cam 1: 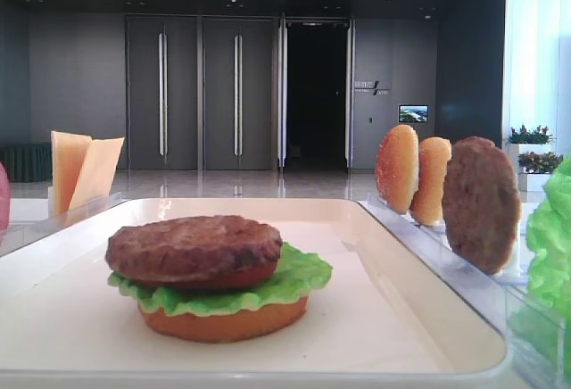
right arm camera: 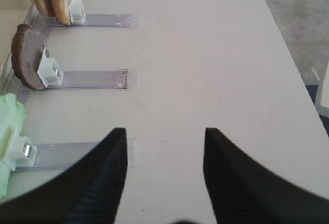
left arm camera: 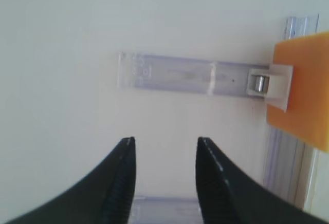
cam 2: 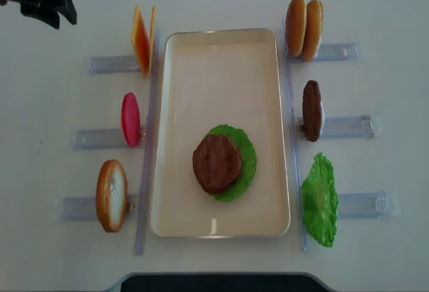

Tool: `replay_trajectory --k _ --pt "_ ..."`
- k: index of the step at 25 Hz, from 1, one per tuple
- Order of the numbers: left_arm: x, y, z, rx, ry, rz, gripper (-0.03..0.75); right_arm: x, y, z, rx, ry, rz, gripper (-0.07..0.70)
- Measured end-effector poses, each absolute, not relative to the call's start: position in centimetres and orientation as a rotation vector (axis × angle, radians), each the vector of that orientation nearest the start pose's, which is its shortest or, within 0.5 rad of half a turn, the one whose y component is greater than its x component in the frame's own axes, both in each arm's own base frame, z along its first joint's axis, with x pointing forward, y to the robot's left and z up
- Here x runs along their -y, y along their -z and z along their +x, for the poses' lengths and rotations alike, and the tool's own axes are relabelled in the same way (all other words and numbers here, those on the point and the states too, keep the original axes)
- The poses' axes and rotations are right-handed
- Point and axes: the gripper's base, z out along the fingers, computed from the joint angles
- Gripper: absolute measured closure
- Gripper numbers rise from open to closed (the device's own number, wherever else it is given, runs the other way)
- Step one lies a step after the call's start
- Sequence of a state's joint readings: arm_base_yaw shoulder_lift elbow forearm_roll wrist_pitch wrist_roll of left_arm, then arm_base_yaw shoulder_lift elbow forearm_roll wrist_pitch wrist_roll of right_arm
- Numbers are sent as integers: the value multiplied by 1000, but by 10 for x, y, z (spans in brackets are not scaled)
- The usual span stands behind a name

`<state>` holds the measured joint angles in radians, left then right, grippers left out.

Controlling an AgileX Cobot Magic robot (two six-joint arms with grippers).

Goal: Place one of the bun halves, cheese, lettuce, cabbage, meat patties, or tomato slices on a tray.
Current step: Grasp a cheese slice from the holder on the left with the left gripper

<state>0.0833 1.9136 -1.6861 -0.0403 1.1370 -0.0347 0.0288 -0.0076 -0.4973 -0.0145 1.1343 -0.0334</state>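
Currently we hold both grippers open, empty | left gripper [left arm camera: 163,170] faces thin yellow-orange square cheese slice [left arm camera: 302,93] | next: close on it for the cream-white rectangular tray [cam 2: 175,138] | right gripper [right arm camera: 164,170] idle.

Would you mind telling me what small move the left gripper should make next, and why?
Probably ease the left gripper toward the cheese in its clear rack. Its jaws stand apart with nothing between them, and the stack on the tray ends at the meat patty over lettuce, so cheese seems a sensible next layer.

Each pincer [left arm camera: 164,154] has 2 black, tapered fingers [right arm camera: 105,178] with ribbed inner faces.
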Motion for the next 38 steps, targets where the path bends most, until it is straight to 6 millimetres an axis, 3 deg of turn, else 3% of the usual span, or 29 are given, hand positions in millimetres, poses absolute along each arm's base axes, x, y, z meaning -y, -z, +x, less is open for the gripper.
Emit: replay_trajectory --k 8,13,22,26,35,38 --pt "-33 -274 445 -2837 53 -181 412 1 -271 -9 -2112 20 -64 272" --pt "-33 -285 448 -2804 54 -179 412 1 -271 -9 -2112 20 -64 272" --pt "-25 -285 448 -2812 57 -194 412 1 -271 -9 -2112 20 -64 272" --pt "3 -285 448 -2817 69 -143 412 1 -271 -9 -2112 20 -64 272" --pt "100 -285 437 -2829 139 34 412 1 -271 -9 -2112 20 -64 272" --pt "118 -285 433 -2832 161 57 412 1 -271 -9 -2112 20 -64 272"
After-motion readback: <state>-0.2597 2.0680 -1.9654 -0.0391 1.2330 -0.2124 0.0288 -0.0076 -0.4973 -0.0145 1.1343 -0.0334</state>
